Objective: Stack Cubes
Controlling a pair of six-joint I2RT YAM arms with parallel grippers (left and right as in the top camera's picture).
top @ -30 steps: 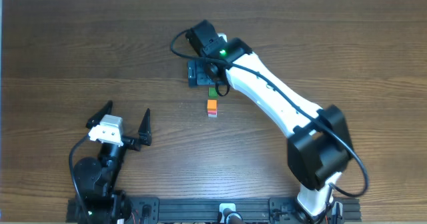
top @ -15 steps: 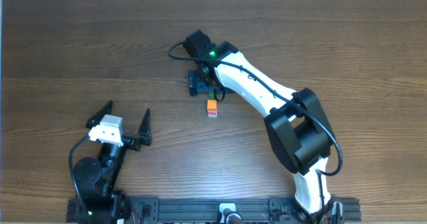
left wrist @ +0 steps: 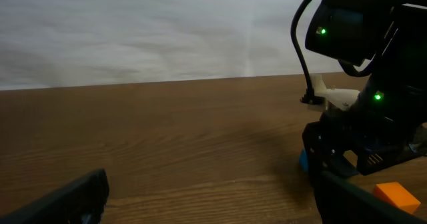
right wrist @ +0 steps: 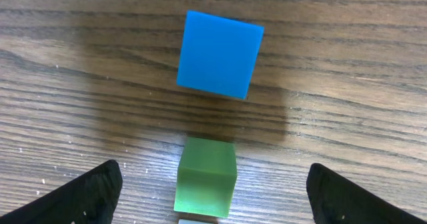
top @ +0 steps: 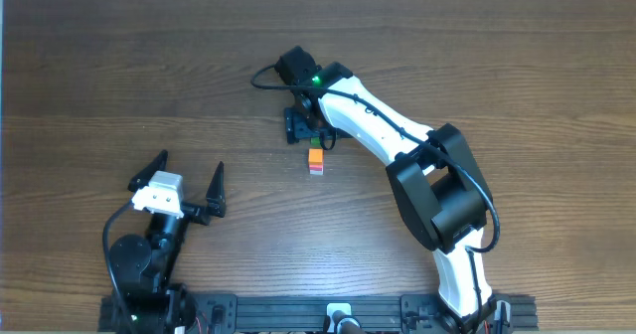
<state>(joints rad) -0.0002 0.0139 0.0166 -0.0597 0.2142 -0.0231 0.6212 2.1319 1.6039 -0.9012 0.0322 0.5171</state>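
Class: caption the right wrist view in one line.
Open right end effector over blue cube and green cube on wooden table.

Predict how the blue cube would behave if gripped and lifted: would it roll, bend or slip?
The blue cube has flat faces and square edges, so a push would probably slide it along the wooden table, not roll it. It looks solid and rigid, likely keeping its shape when squeezed. Its smooth faces might slip in a loose grip.
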